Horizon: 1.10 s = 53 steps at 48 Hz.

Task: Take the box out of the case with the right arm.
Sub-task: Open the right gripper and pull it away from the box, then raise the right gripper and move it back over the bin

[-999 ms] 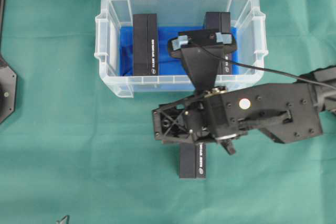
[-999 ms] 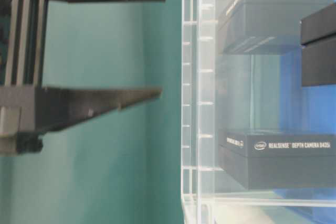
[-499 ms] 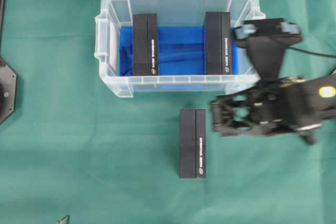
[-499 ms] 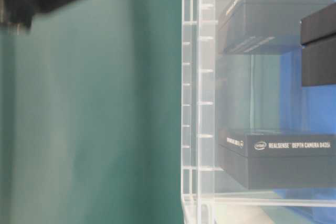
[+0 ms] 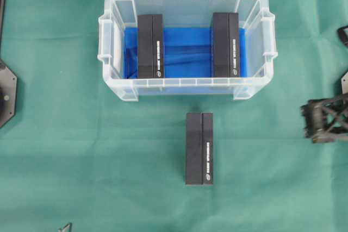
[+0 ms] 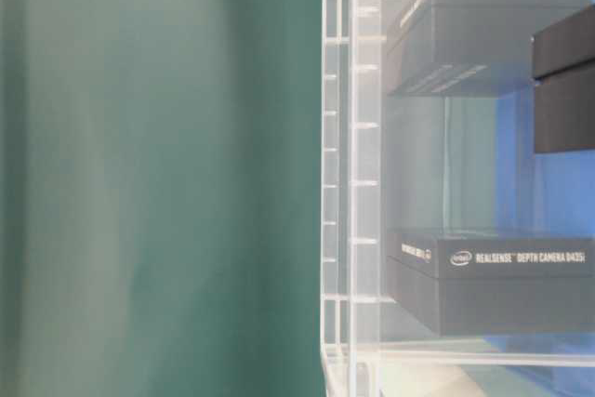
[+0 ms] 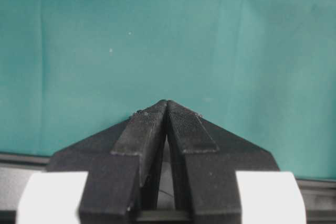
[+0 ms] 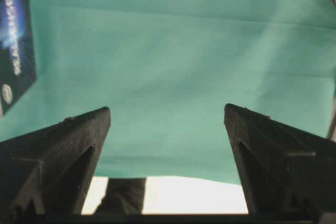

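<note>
Green cloth [image 5: 81, 150], box [image 5: 199, 149] beside case [image 5: 117, 88]

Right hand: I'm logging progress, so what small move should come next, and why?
Probably keep moving the open, empty right hand away to the right: one box already lies on the cloth outside the case, though two boxes remain inside.

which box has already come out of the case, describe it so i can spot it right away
Find the clear case with the blue bottom on the green cloth. Just below its front wall, a black box lies flat on the cloth. The two other black boxes are inside the case; this one is outside.
</note>
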### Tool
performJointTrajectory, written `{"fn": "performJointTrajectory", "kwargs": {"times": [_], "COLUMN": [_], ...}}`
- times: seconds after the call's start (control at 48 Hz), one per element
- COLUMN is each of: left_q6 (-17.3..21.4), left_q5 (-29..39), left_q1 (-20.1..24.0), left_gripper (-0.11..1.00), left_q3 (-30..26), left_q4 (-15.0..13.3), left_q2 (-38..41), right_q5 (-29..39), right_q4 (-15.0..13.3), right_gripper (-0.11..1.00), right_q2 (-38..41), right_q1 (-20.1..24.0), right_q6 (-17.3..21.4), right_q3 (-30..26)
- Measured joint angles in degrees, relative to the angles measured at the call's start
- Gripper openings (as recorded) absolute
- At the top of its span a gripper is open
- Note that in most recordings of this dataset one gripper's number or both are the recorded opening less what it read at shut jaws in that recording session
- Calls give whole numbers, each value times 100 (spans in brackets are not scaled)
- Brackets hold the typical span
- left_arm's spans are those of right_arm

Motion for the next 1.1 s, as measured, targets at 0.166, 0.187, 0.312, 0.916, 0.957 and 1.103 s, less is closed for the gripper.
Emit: {"fn": "performJointTrajectory", "kwargs": {"times": [0.166,0.187,0.312,0.916,0.957,1.103], "left_q6": [9,9,9,26,9,0], "left_q5": [0,0,0,0,0,0], "left_q1": [9,0,9,9,9,9], "left_gripper": [0,0,0,0,0,0], "left_q3": [0,0,0,-9,0,0], "left_q4": [9,9,9,9,9,9], "left_q2": [18,18,26,53,53,53], "right_q5": [9,9,0,-97,-132,-369], "right_q4": [-53,-62,-88,-114,-105,-114], "right_gripper": [89,89,89,89,89,89], "right_q2": [-70,-62,-18,-220,-220,-193], "right_q1": [0,-9,-105,-3138,-3375,-3938], "right_q6": [-141,-176,-422,-3683,-3867,-4421], "right_q3": [70,62,62,272,272,299]}}
